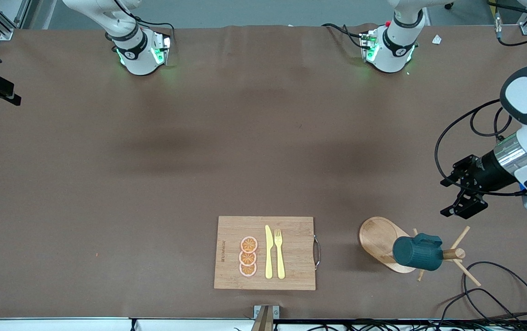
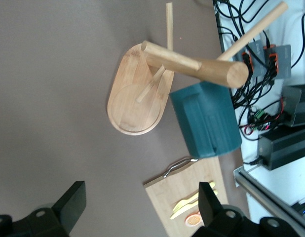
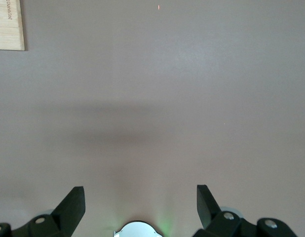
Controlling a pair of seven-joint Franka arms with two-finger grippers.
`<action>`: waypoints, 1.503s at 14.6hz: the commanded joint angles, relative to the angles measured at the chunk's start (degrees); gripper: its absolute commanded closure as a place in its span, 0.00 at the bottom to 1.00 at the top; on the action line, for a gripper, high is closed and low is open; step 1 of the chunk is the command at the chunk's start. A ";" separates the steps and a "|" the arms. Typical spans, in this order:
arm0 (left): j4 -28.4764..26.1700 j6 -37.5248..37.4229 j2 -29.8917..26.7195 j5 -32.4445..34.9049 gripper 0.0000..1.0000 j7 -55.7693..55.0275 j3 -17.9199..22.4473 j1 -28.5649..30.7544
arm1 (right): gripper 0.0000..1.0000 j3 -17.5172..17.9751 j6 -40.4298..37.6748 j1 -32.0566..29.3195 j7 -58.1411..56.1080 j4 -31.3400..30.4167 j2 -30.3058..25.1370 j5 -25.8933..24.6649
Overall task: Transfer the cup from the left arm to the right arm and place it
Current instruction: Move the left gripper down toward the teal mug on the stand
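Note:
The dark teal cup (image 1: 417,252) hangs sideways on a peg of a wooden mug tree (image 1: 378,239) near the front edge, toward the left arm's end of the table. In the left wrist view the cup (image 2: 207,121) hangs under the tree's thick post (image 2: 192,61), above its oval base (image 2: 137,96). My left gripper (image 1: 448,197) is open and empty in the air beside the mug tree, apart from the cup; its own view shows it (image 2: 141,205) with jaws wide. My right gripper (image 3: 140,202) is open and empty over bare table, partly visible at the left edge of the front view.
A wooden cutting board (image 1: 295,230) with a metal handle lies near the front edge, bearing three orange slices (image 1: 248,256), a yellow knife (image 1: 268,253) and fork (image 1: 279,253). Loose black cables (image 1: 498,294) lie by the mug tree at the front edge.

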 commanded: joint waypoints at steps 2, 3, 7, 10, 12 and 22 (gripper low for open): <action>1.13 4.63 2.94 0.34 0.00 -6.71 -0.15 0.29 | 0.00 0.21 0.14 -0.05 -0.35 -1.56 -1.55 -0.02; 1.04 6.12 3.73 0.25 0.00 -8.81 -0.15 0.29 | 0.00 0.21 0.14 -0.14 -0.35 -1.56 -1.55 -0.02; 1.22 11.75 6.02 -0.62 0.00 -14.19 -0.50 -0.32 | 0.00 0.21 0.14 -0.05 -0.35 -1.56 -1.55 -0.02; 1.39 14.83 7.69 -0.10 0.00 -16.22 -0.76 -1.11 | 0.00 0.30 0.14 -0.05 -0.35 -1.56 -1.55 -0.02; 1.92 16.67 9.35 0.34 0.00 -16.22 -0.76 -1.82 | 0.00 0.30 0.14 -0.05 -0.35 -1.56 -1.55 -0.02; 7.89 19.93 15.68 0.25 0.00 -15.07 -0.76 -2.78 | 0.00 0.30 0.14 -0.05 -0.35 -1.56 -1.55 -0.02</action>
